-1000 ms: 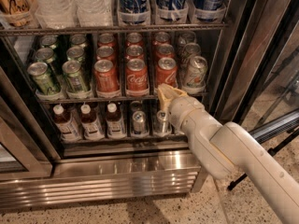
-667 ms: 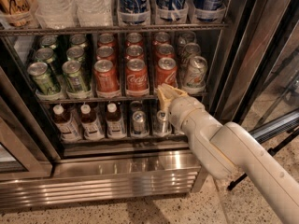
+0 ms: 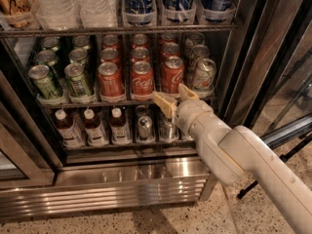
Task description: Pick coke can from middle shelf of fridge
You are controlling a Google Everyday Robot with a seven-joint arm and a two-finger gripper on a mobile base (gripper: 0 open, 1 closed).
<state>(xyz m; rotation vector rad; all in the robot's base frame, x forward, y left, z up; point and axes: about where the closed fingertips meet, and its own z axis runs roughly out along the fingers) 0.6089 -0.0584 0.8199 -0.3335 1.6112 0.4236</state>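
One red coke can (image 3: 171,75) above claw (image 3: 171,94)

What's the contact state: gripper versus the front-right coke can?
Cannot tell. In the camera view the open gripper sits just below the coke can at the middle shelf edge, its fingers at the can's base; depth hides any gap.

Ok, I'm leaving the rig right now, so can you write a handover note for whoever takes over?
End effector: open, empty, at the front edge of the middle shelf in the fridge, just below the rightmost front coke can.
A silver can stands right beside it.
Done: approach. No can grasped yet.
Left: close on the can, lift it, pull it out.
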